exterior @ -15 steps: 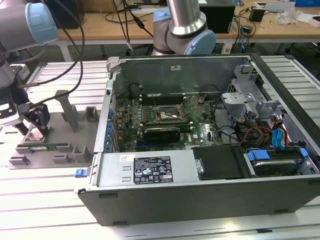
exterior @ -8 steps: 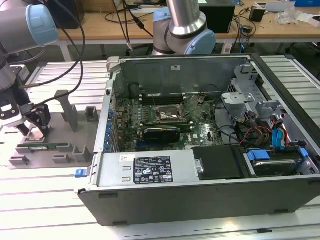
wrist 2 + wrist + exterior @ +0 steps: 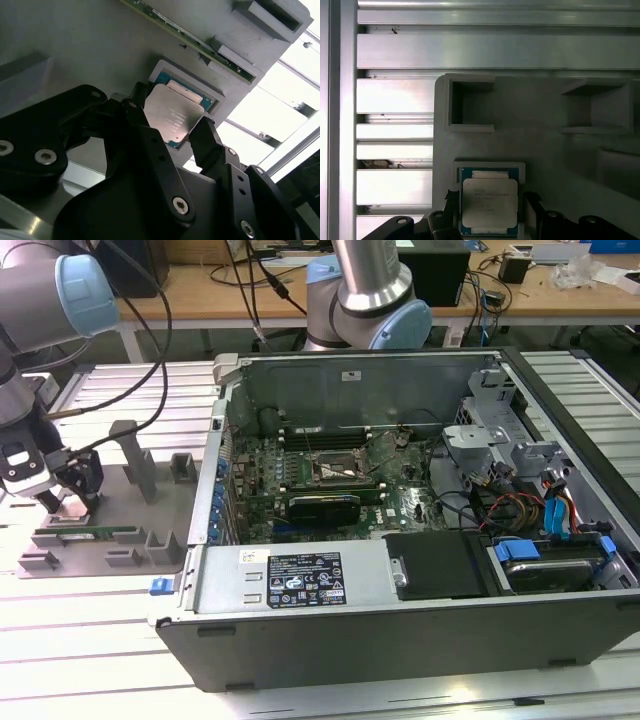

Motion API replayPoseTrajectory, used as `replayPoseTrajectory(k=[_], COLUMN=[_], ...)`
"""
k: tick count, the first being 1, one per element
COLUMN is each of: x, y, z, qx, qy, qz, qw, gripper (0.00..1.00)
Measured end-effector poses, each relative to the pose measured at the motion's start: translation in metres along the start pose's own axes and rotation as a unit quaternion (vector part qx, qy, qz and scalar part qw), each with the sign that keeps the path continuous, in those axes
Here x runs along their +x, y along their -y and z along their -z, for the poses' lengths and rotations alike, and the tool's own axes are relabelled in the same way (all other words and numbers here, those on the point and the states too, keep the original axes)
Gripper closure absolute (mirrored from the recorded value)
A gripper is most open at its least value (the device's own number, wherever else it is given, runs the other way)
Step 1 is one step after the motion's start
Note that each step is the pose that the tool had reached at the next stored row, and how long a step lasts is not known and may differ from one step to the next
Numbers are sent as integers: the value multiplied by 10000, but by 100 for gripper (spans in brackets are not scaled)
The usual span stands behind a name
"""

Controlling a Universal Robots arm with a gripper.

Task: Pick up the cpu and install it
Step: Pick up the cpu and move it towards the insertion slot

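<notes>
cpu (image 3: 173, 118) between the gripper's (image 3: 171, 115) spread fingertips (image 3: 205, 140)

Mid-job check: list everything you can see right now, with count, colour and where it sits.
cpu: one, silvery top with green rim, seated in a square pocket of the fixture tray.
fixture tray: one, grey, on the table at the exterior view's left.
memory stick: one, green, in a tray slot.
computer case: one, grey metal, open, centre and right of the exterior view.
motherboard: one, green, inside the case.
socket frame: one, black and metal, mid-motherboard.
cables: several, red, blue and black, inside the case.
table: one, silver, slatted.
other arm: one, grey with blue caps, behind the case.
gripper: one, black, open, fingers either side of the cpu.
</notes>
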State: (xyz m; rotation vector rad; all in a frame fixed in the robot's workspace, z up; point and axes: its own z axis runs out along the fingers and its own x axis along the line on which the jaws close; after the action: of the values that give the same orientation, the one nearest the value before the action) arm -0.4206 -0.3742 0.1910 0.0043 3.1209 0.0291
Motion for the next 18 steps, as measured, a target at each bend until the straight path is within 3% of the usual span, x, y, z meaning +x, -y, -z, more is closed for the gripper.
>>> replayPoseTrajectory(k=[18], x=[28], y=[-16], z=[-65], qx=[-2], qy=[0], qz=[28], qw=[10000], gripper=[38])
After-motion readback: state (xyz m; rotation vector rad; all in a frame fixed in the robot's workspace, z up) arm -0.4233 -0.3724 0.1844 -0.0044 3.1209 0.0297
